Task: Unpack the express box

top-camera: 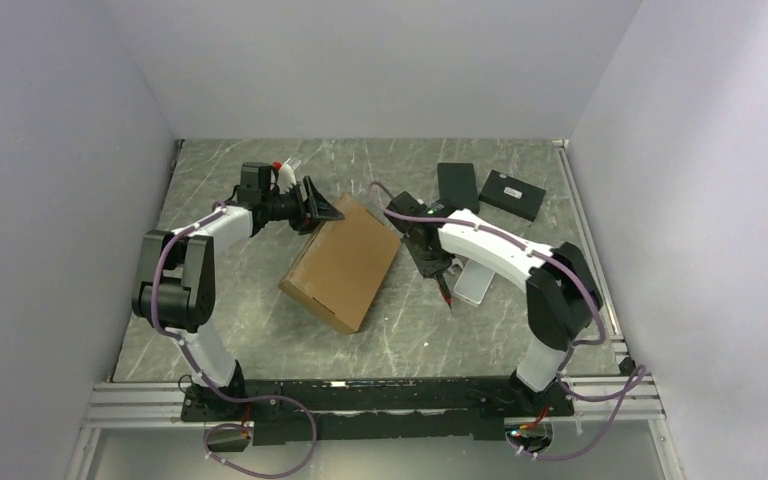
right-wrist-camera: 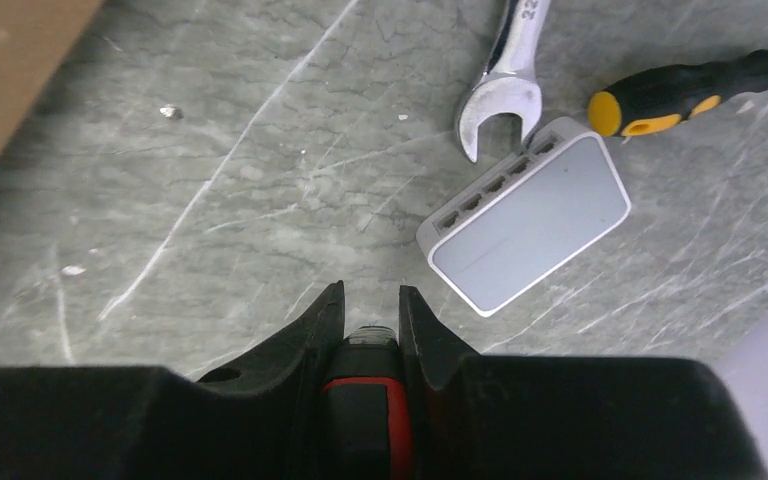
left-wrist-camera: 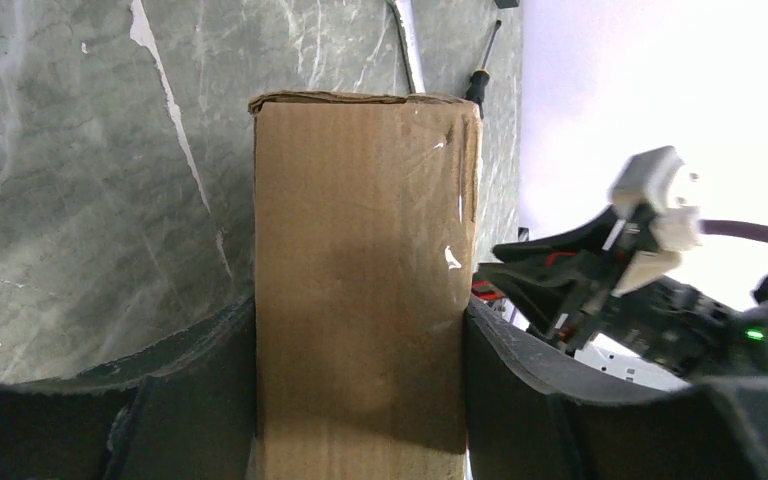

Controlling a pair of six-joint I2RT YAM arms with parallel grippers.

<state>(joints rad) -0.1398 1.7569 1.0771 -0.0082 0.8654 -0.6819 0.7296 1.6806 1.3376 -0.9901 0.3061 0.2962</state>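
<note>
Within left end effector [left-wrist-camera: 358, 340], express box [left-wrist-camera: 360, 200]

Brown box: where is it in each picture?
Top external: the express box lies mid-table, the left gripper clamped on its far corner.
Left wrist: the express box fills the middle, between the fingers.
Right wrist: only an express box edge, top left corner.
Shared landmark: the grey marble table.

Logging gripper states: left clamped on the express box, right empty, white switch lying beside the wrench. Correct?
The right gripper is not empty: the right wrist view shows it shut on a red-and-black tool. The rest stands: left gripper clamped on the express box, white switch beside the wrench.
</note>
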